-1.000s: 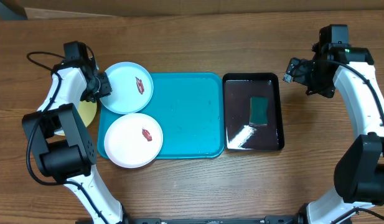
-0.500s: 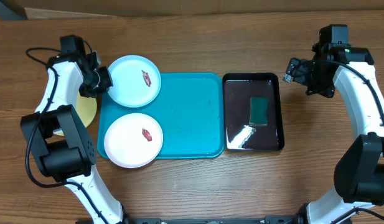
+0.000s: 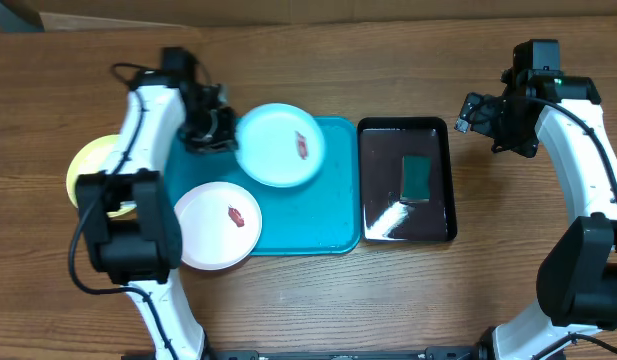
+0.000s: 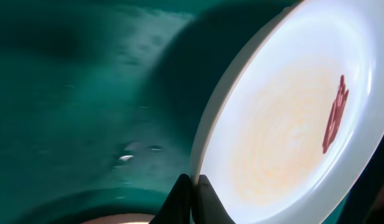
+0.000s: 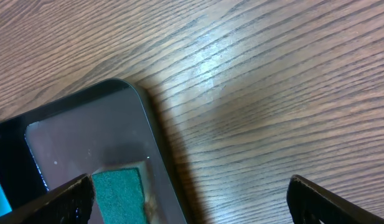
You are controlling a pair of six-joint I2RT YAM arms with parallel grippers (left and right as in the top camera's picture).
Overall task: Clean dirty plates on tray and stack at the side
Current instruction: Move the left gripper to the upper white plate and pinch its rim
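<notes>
My left gripper (image 3: 220, 128) is clenched on the rim of the blue plate (image 3: 278, 150), at the upper left of the tray (image 3: 328, 215). The white plate (image 3: 208, 235) sits at its lower left. My right gripper (image 3: 470, 112) hangs released, upper right.

The right gripper (image 5: 188, 200) spreads its fingers (image 5: 70, 198) wide above the table (image 5: 272, 87). A black tray (image 5: 148, 124) corner sits left, a green sponge (image 5: 117, 194) inside.

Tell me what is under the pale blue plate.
The turquoise tray lies under the pale blue plate, which the left tool grips by its rim. The tray's patch directly beneath is covered.
</notes>
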